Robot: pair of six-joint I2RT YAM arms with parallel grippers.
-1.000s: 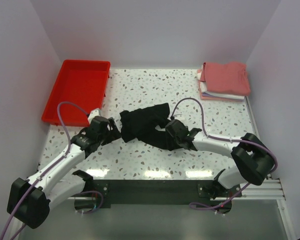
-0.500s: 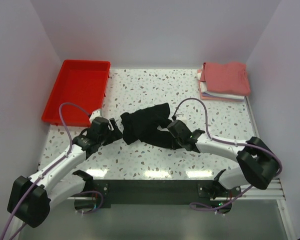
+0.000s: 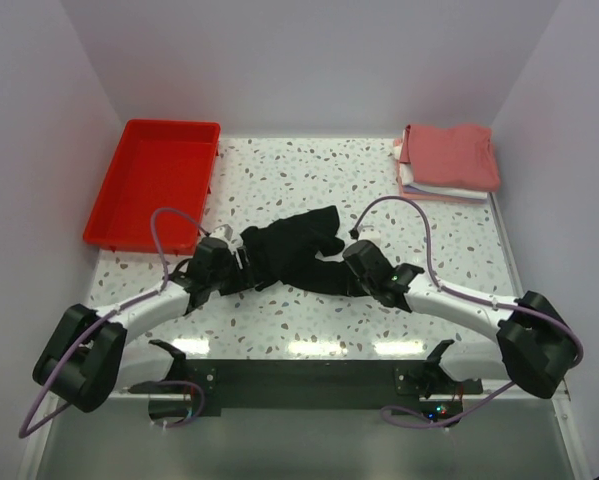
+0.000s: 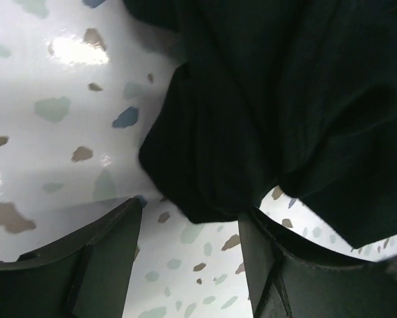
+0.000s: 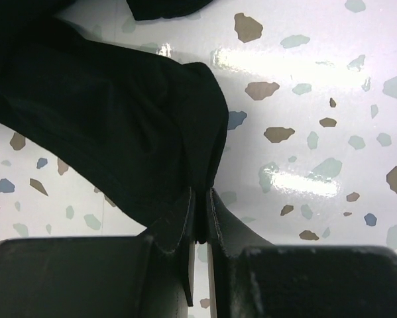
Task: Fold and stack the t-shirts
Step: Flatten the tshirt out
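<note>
A crumpled black t-shirt [image 3: 294,248] lies mid-table. My left gripper [image 3: 237,264] is at its left edge and stands open. In the left wrist view a rounded fold of the black t-shirt [image 4: 251,119] dips between the left gripper's [image 4: 188,218] two fingertips, and the fingers [image 4: 112,252] are not pressed on it. My right gripper [image 3: 355,264] is at the shirt's right side, low over the table. The right wrist view shows this gripper [image 5: 201,199] shut on a thin edge of the black t-shirt [image 5: 118,119]. Folded t-shirts [image 3: 449,160], salmon-red on top, are stacked at the back right.
A red plastic tray [image 3: 157,190] stands at the back left, close behind my left arm. Pale walls close in the speckled table [image 3: 309,170] on three sides. The black base rail [image 3: 309,375] runs along the near edge.
My left gripper slid right up to the shirt's left edge and its jaws narrowed. My right gripper closed on the shirt's right edge, and its arm swung outward.
</note>
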